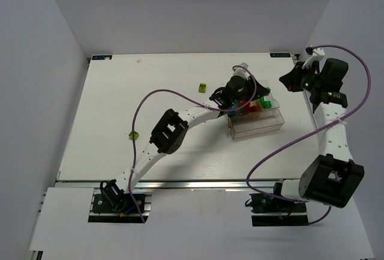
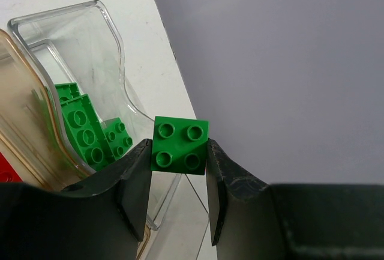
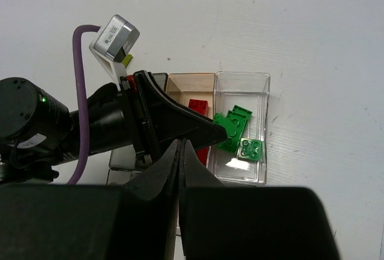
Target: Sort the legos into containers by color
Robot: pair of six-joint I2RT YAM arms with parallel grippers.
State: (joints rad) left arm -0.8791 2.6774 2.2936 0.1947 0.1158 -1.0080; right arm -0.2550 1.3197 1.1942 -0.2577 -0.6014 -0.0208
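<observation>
My left gripper [image 2: 178, 149] is shut on a green 2x2 lego [image 2: 179, 143], held studs toward the camera just above the near rim of the container's clear compartment [image 2: 117, 44]. Three green legos [image 2: 89, 135] lie inside that compartment. Beside it, the tan-orange section [image 3: 191, 83] holds a red lego [image 3: 198, 105]. In the top view the left gripper [image 1: 239, 96] hovers over the container [image 1: 259, 128]. My right gripper [image 3: 181, 146] is shut with nothing in it; it hangs to the right of the container [image 1: 287, 81], pointing at it.
Two yellow-green legos lie loose on the white table: one [image 1: 203, 87] left of the container, the other [image 1: 134, 134] near the left arm's forearm. The left arm's purple cable [image 1: 174, 93] arcs over the middle. Grey walls enclose the table.
</observation>
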